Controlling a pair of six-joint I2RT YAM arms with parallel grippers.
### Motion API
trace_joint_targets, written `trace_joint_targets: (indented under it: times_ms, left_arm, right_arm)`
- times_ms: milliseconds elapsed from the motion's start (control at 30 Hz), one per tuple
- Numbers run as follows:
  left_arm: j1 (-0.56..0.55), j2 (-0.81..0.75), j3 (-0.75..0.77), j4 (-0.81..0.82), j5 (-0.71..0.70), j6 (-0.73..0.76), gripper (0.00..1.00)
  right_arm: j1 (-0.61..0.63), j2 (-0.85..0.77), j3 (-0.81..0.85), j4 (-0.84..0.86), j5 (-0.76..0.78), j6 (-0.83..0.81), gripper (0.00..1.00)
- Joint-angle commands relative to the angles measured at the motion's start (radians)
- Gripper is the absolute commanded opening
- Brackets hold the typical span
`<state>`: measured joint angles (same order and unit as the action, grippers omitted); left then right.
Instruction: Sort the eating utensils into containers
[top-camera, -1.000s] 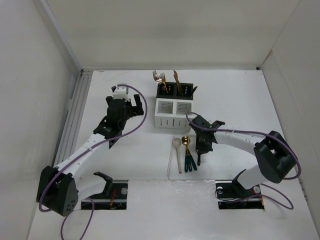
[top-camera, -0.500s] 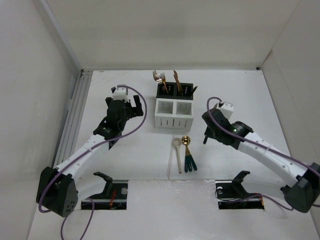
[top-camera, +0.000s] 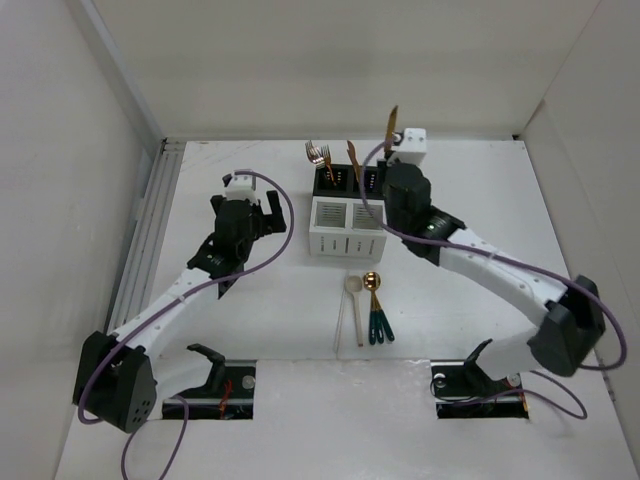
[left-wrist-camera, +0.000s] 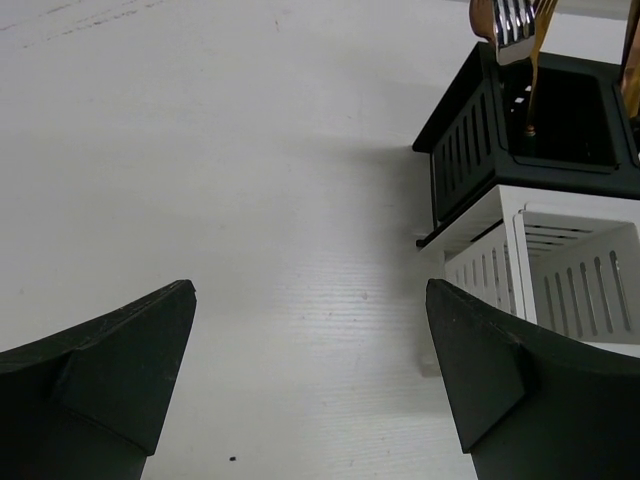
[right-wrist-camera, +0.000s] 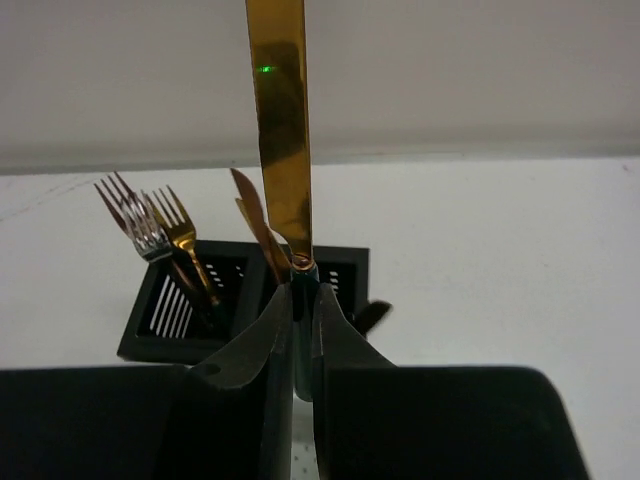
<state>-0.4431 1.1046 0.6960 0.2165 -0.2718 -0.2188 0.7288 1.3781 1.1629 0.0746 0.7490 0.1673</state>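
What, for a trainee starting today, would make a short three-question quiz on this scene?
1. True or false: the left claw holds a fork.
2. The right claw grips: A) a gold knife, B) a ladle, C) nothing?
3. Fill in: the forks stand in the ___ caddy.
Key: 1 false; 2 A; 3 black.

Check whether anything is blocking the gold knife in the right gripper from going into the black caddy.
Nothing visible blocks it. The right gripper holds the gold knife upright close to the black caddy. The only crowding is a copper knife and at least one more utensil leaning in its right compartment; forks stand in the left one.
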Motion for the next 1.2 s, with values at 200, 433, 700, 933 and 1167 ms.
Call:
trace_joint_targets:
  times_ms: [200, 433, 700, 933, 1167]
  left_arm:
    - [0.037, 0.054, 0.046, 0.0, -0.024, -0.001, 0.99]
    - [0.066, 0.074, 0.056, 0.011, -0.024, -0.01, 0.99]
    - [0.075, 0.083, 0.056, 0.011, -0.024, -0.01, 0.99]
    - [0.075, 0.083, 0.056, 0.011, -0.015, -0.019, 0.99]
    - [0.075, 0.083, 0.056, 0.001, -0.015, -0.019, 0.99]
  right_arm:
    - [-0.019, 0.306, 0.184, 0.367, -0.102, -0.226, 0.0]
    - [-0.095, 0.383, 0.195, 0.367, -0.151, -0.158, 0.0]
    - [-0.097, 0.429, 0.181, 0.326, -0.178, -0.128, 0.0]
    - [-0.097, 0.447, 0.172, 0.268, -0.198, -0.058, 0.07]
    - [-0.106, 0.447, 0.172, 0.244, -0.189, -0.058, 0.27]
